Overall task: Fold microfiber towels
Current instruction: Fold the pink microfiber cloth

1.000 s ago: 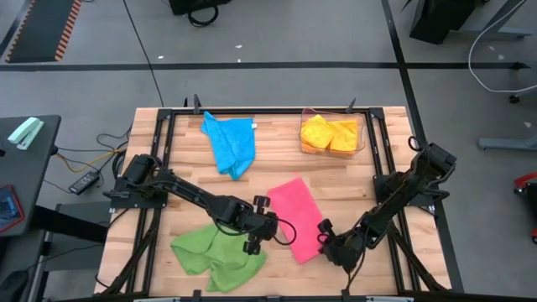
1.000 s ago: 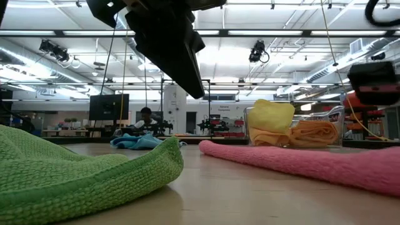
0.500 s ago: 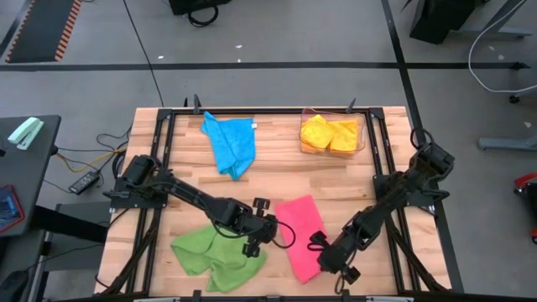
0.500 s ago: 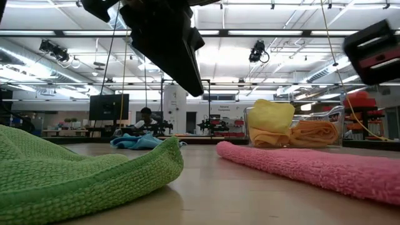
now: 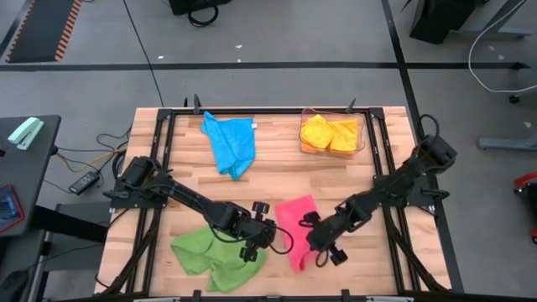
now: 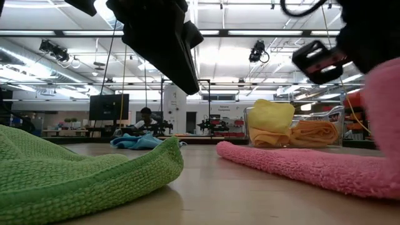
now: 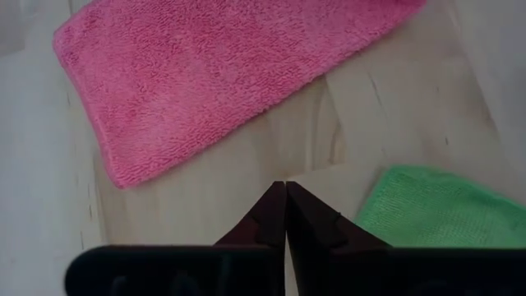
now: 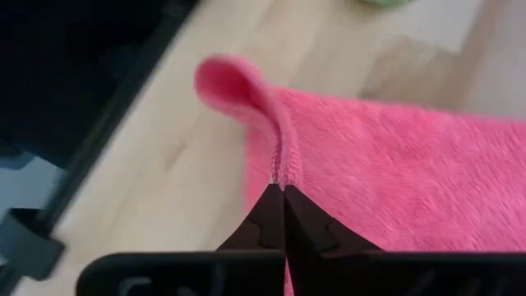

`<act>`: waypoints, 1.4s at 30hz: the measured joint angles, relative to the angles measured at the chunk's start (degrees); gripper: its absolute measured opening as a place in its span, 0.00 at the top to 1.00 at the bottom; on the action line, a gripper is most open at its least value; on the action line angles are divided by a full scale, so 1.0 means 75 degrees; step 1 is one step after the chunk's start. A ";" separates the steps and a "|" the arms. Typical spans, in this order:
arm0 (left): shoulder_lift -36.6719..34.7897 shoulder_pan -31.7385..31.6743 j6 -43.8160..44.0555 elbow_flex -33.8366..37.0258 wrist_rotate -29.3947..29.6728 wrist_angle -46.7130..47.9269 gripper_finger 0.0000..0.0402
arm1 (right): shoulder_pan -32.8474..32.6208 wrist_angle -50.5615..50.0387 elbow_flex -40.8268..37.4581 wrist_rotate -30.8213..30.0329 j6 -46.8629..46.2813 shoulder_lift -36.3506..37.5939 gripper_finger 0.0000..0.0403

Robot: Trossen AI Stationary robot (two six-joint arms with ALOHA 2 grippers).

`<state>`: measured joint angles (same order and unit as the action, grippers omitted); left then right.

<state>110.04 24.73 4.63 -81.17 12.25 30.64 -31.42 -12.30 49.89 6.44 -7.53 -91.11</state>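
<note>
A pink towel [image 5: 295, 220] lies on the wooden table near its front edge, and its near right part [image 6: 382, 100] is raised. My right gripper [image 8: 283, 187] is shut on it; in the high view my right gripper [image 5: 310, 238] stands over the towel's near right part. My left gripper [image 5: 270, 236] hovers shut and empty over bare wood between the pink towel and a crumpled green towel [image 5: 216, 256]. A blue towel [image 5: 231, 143] lies at the far side. My right gripper pinches the pink towel's edge [image 8: 278, 168] between its two fingers, near the near right corner. It comes slanting down from the table's right. The held part is lifted off the table and stands up as a ridge, while the rest of the towel [image 6: 294, 164] lies flat.
A clear bin [image 5: 362, 134] at the far right holds yellow and orange towels [image 5: 330, 132]. Black frame rails run along the table's left and right sides. Bare wood shows in the middle of the table. A person sits far off in the room behind.
My right gripper has risen and gone toward the table's left with the pink towel's near right corner. That part has lifted off the table and drawn in over the towel; the far part has stayed flat where it lay.
</note>
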 joint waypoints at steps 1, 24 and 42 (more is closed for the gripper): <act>0.0000 -0.0003 0.0003 0.0000 0.0001 0.0001 0.97 | 0.0086 -0.0042 -0.0008 0.0002 0.0008 -0.0044 1.00; 0.0003 -0.0009 0.0013 0.0000 0.0003 0.0001 0.95 | 0.0492 0.0072 -0.0595 -0.0575 0.0379 -0.0122 0.96; 0.0003 -0.0013 0.0013 0.0000 0.0003 -0.0001 0.95 | 0.0454 0.0081 -0.0378 -0.0173 0.0820 -0.0080 0.55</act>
<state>110.06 24.63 4.73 -81.17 12.27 30.63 -28.01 -11.69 47.05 5.14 -1.38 -91.72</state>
